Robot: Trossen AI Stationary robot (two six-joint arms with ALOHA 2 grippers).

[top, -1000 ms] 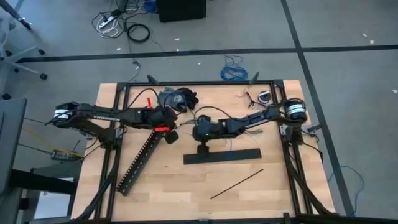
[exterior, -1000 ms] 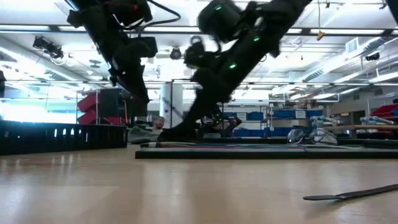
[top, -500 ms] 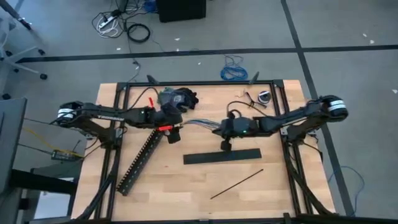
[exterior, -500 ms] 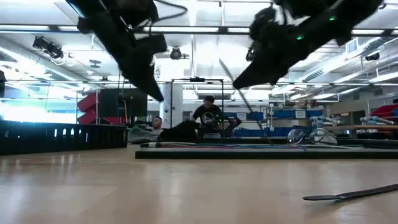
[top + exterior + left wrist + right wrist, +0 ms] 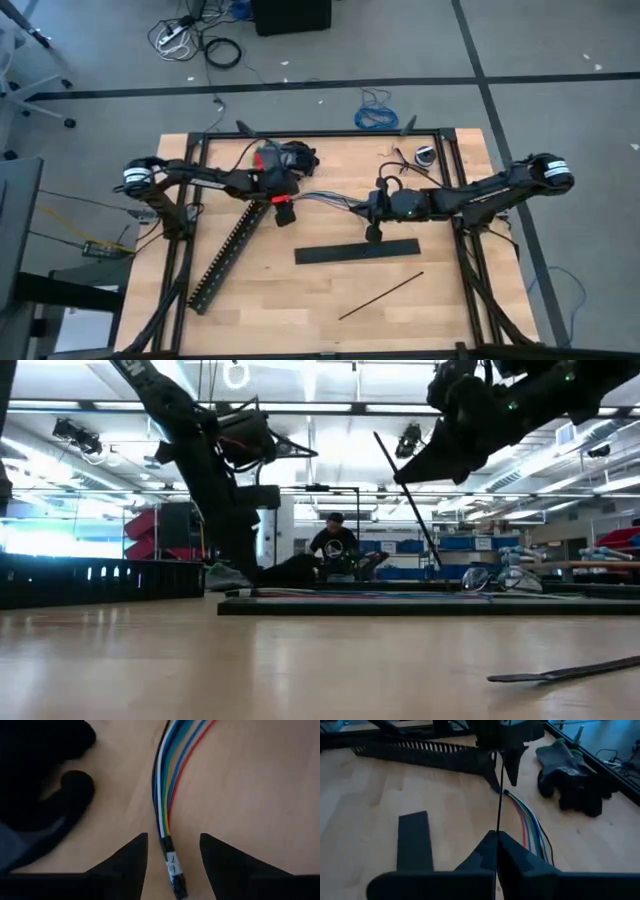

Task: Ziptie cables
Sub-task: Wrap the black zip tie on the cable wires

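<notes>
Since the earlier frames the right arm has swung outward and lifted off the table, and the left gripper has come down beside the wire ends.

The wooden table (image 5: 300,300) keeps open board along its near edge and in the near right quarter. The slotted duct (image 5: 228,255) runs diagonally down the left half. The flat black bar (image 5: 357,250) lies across the middle, just in front of the right gripper. The gloves (image 5: 285,157) sit at the far edge, close behind the left gripper.

The cables (image 5: 330,200) lie on the board between the two grippers. The left wrist view shows their bound black end (image 5: 172,865) between the left gripper (image 5: 281,207) fingers, which stand apart and do not touch it. The high view cannot resolve that gap.

The right gripper (image 5: 376,213) is closed on one ziptie (image 5: 499,790), which stands up from its fingertips. The low view shows that strip (image 5: 410,500) hanging slanted in the air; in the high view it is too thin to make out. The second ziptie (image 5: 381,295) lies free on the near right board, well apart from both grippers.

In the low view a person (image 5: 335,550) sits beyond the table, partly hidden by the gloves.
</notes>
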